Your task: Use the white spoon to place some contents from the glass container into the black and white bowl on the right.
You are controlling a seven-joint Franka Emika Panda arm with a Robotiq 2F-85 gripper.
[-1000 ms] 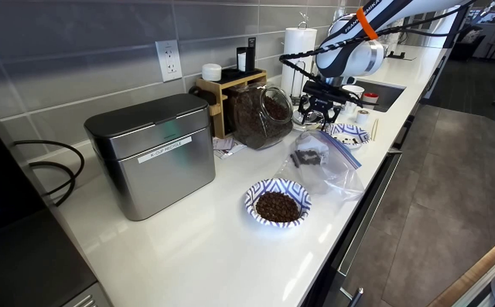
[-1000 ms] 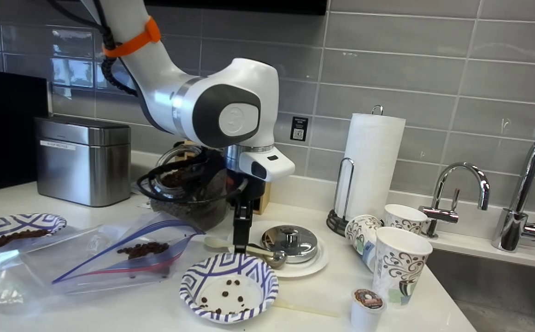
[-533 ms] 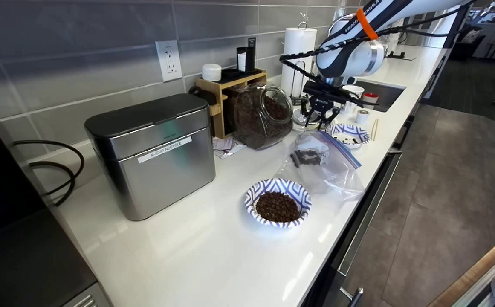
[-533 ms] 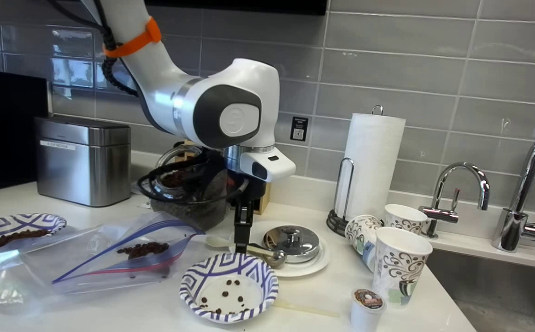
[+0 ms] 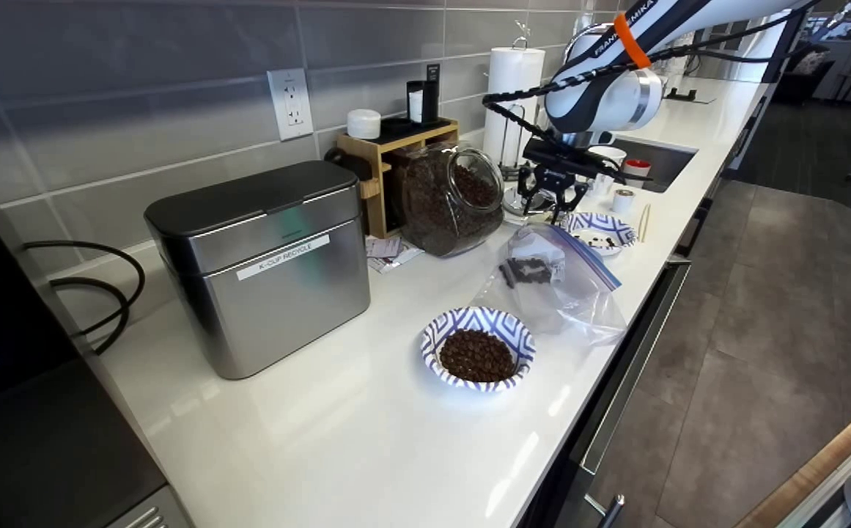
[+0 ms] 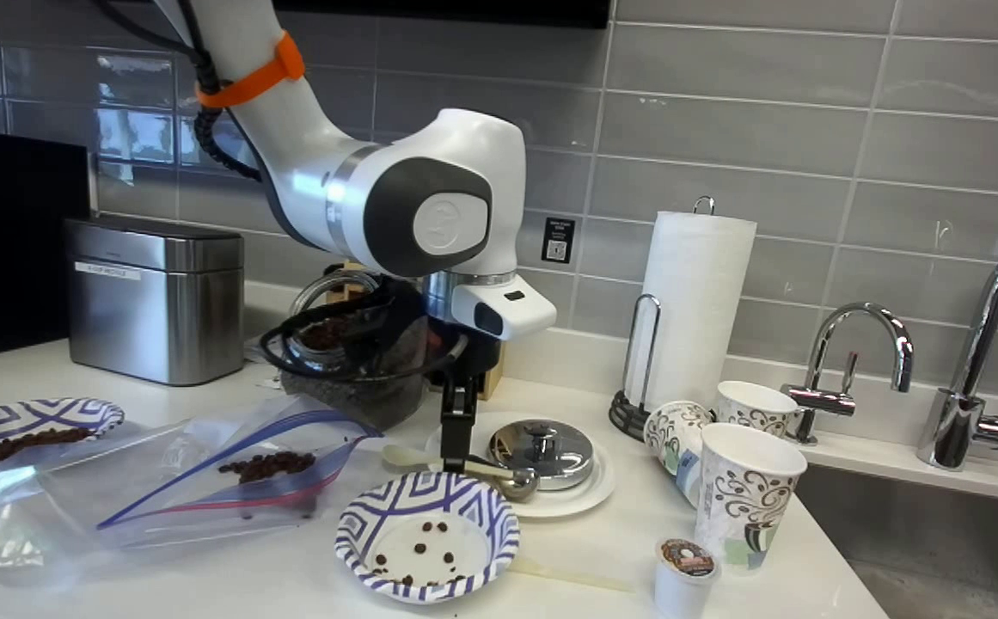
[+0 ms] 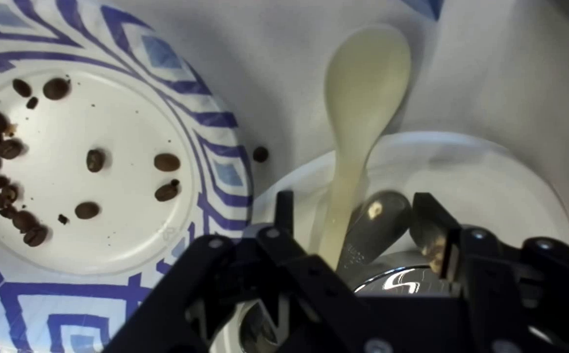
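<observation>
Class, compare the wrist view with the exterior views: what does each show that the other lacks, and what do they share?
Only the wrist view: a stray bean just outside the sparsely filled bowl, and lettering on a dark handle.
Only the exterior views: the metal bin, the paper towel roll and the bean-filled bowl.
Shared: the sparsely filled bowl and the pincer; the wrist view and an exterior view also share the pale spoon.

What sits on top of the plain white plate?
On the plate: a shiny metal lid, a dark-handled scoop and the handle of the white spoon. The lid covers whatever is beneath it; the fingers hide part of the plate in the wrist view.
</observation>
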